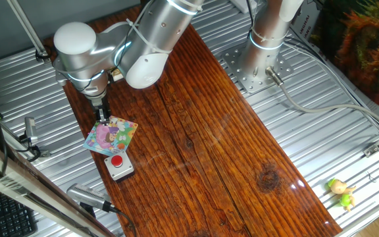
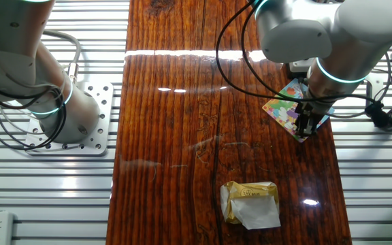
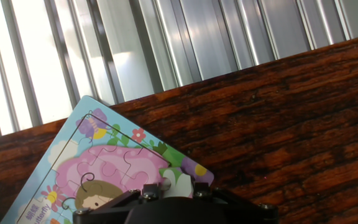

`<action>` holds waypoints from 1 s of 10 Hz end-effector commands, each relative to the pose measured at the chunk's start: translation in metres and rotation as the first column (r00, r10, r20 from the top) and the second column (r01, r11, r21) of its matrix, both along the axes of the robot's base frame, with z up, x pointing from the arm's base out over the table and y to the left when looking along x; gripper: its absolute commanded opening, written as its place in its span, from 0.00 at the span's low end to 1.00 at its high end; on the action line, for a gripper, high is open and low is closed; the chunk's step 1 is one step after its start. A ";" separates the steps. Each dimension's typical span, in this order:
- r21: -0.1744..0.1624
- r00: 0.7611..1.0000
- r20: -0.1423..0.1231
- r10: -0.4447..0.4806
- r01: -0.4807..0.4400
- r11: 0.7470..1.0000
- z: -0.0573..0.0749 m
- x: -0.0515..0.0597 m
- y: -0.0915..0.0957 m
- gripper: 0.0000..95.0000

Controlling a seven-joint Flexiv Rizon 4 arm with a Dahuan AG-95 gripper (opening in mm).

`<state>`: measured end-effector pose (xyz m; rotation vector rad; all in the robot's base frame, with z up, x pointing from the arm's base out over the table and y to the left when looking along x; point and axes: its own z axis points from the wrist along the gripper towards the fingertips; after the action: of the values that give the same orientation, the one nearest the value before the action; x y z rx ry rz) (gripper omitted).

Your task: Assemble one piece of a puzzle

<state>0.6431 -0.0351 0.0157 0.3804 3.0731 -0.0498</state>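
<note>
I see the small flat square pastel cartoon puzzle [image 1: 112,136] lying near the dark wooden bench's [image 1: 229,151] edge. My fingers [image 1: 102,115] hang low over its corner; I cannot tell how far apart they stand, nor whether they hold anything.

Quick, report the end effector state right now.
End effector: down over the puzzle at its edge, fingers close together; whether it is closed on a piece or just touching cannot be told.
</note>
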 end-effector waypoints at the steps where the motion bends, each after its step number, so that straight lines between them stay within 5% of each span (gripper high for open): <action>1: 0.000 1.000 0.001 0.001 -0.001 1.000 0.000 0.000 0.000 0.20; 7: 0.000 1.000 0.004 0.008 -0.008 1.000 0.000 0.000 0.000 0.20; 8: 0.000 1.000 0.004 0.009 -0.009 1.000 0.000 0.000 0.000 0.40; 10: 0.000 1.000 0.008 0.014 -0.014 1.000 0.000 0.000 0.000 0.40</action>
<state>0.6437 -0.0353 0.0158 0.3561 3.0674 -0.0468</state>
